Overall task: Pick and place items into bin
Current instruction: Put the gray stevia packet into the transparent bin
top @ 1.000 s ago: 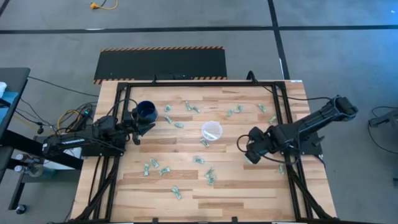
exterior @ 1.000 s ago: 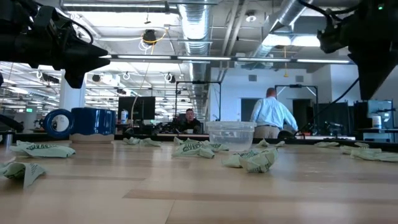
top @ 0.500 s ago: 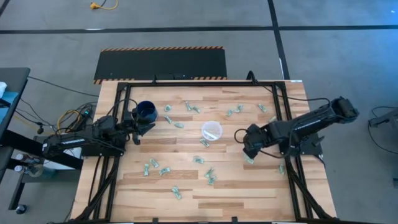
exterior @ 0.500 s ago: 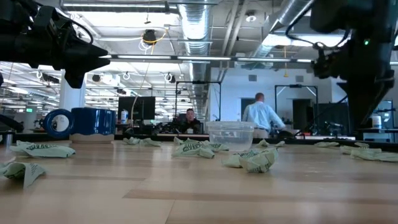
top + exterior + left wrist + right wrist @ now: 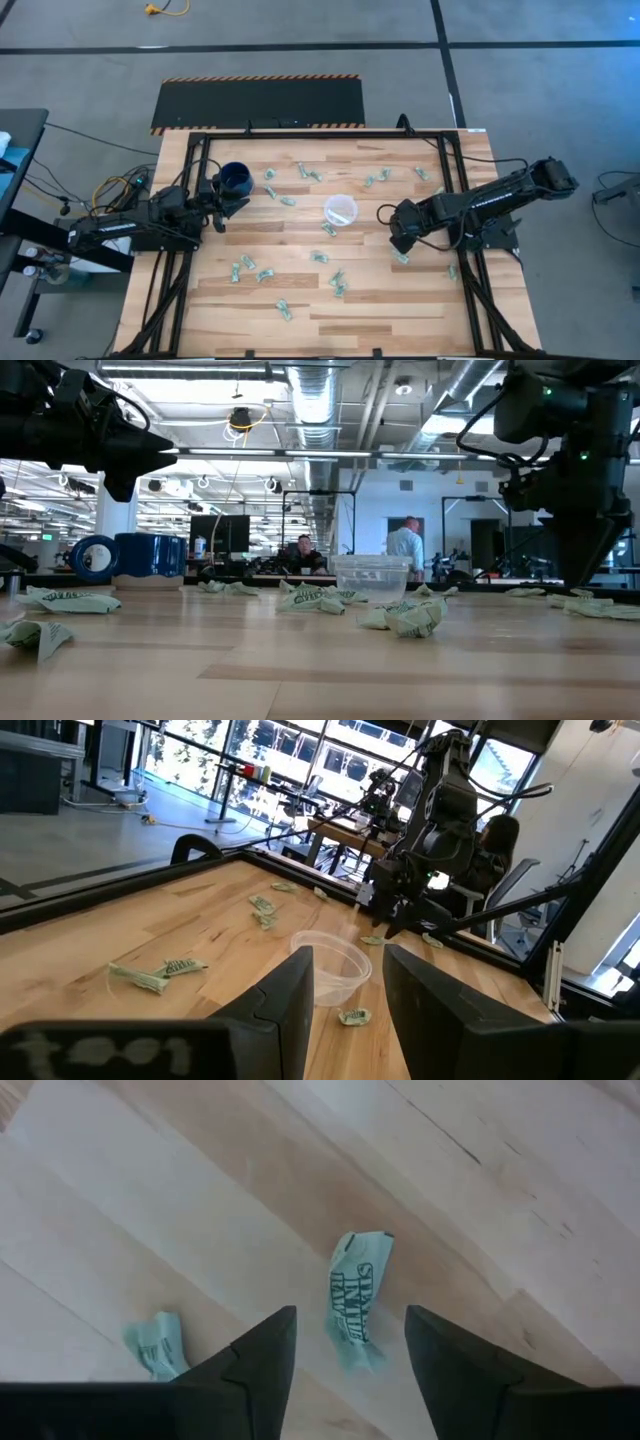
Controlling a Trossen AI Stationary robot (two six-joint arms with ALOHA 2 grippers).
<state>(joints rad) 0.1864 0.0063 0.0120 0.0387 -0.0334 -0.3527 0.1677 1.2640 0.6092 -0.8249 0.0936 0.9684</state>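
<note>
the right gripper (image 5: 350, 1345) hangs low over the table's right side with jaws spread wide around, not touching, a wrapped piece (image 5: 355, 1302): pale green, crinkly, dark print, lying flat. the clear cup (image 5: 340, 211) stands mid-table, well apart. the left gripper (image 5: 345, 990) waits beside the blue mug (image 5: 236, 179), jaws partly open, empty

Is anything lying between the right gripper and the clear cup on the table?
In the high view, only bare wood separates the right gripper from the clear cup; the nearest wrapped piece lies below the gripper, off that line.
</note>
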